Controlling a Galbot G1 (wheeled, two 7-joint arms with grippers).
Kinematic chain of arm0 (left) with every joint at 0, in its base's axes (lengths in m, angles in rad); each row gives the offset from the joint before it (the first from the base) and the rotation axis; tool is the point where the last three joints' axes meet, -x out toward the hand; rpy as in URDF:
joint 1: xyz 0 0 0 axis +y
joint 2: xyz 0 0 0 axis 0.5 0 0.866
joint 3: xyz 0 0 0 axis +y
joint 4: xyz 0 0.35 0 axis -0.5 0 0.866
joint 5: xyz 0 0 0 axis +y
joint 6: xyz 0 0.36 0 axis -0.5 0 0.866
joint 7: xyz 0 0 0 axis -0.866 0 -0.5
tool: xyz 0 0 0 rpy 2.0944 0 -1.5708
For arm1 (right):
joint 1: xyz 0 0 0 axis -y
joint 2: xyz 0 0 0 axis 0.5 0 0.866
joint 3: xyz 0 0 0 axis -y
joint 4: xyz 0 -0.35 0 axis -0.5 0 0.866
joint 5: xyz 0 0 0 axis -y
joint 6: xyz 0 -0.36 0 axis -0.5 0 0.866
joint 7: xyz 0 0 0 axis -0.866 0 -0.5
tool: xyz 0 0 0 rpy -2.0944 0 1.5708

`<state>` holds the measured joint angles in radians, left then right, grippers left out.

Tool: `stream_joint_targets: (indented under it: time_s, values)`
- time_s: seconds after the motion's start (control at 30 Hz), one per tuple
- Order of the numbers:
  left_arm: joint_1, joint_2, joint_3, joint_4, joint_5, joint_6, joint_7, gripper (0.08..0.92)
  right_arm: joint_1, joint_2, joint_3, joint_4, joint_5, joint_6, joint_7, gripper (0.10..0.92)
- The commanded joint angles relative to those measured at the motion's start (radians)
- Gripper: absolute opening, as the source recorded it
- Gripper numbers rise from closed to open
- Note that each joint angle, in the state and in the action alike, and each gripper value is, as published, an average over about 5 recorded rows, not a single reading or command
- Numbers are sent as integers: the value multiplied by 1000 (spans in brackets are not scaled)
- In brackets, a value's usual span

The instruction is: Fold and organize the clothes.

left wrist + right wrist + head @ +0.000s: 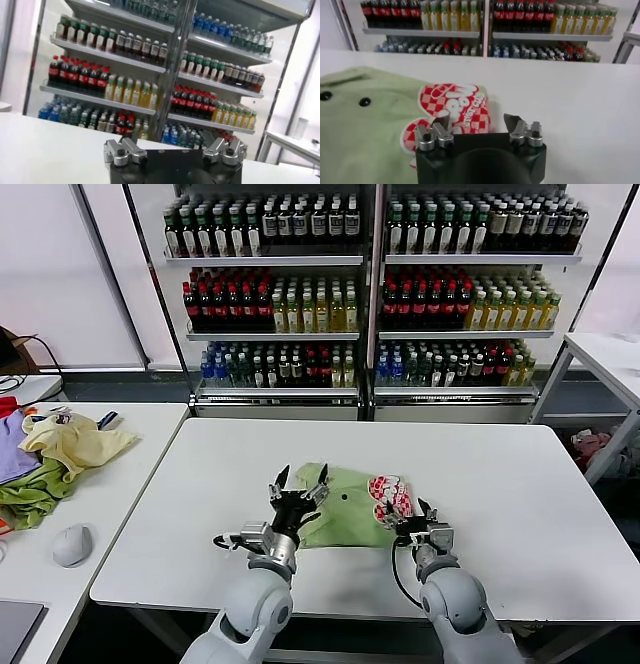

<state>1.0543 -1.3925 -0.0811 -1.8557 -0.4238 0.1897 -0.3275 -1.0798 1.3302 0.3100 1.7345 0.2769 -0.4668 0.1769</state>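
Note:
The light green T-shirt (340,506) lies partly folded on the white table (500,484), around its middle. Its red-and-white print (390,496) faces up at the shirt's right end, with small dark dots beside it. My left gripper (299,484) is open, fingers pointing up, over the shirt's left part. In the left wrist view the left gripper (174,150) faces the shelves and the shirt is out of sight. My right gripper (420,519) is open and empty at the shirt's right edge. In the right wrist view the right gripper (477,129) sits just short of the print (455,107).
A side table at the left holds a pale yellow garment (75,442), a darker green one (30,494), a purple one (12,449) and a grey mouse (72,544). Bottle shelves (370,284) stand behind. Another white table (610,354) is at the far right.

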Motion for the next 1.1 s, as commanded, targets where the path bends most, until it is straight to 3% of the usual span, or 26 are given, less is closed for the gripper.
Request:
stream_joint_targets:
  time_s: [0.03, 0.47, 0.67, 0.77, 1.1]
  values:
    - [83, 43, -51, -67, 44, -10, 1, 823, 32, 3, -32, -79, -15, -17, 14, 698]
    - [95, 45, -54, -73, 54, 0, -2, 823, 86, -94, 57, -95, -36, 53, -41, 327]
    - [104, 42, -51, -78, 76, 1, -2, 823, 24, -117, 77, -44, -43, 235, -114, 178]
    - [107, 42, -49, -83, 87, 1, -1, 823, -20, -114, 95, -9, -54, 334, -107, 202]
    - [143, 45, -51, -113, 122, -1, 1, 823, -180, -124, 216, 166, -36, 363, -91, 487]
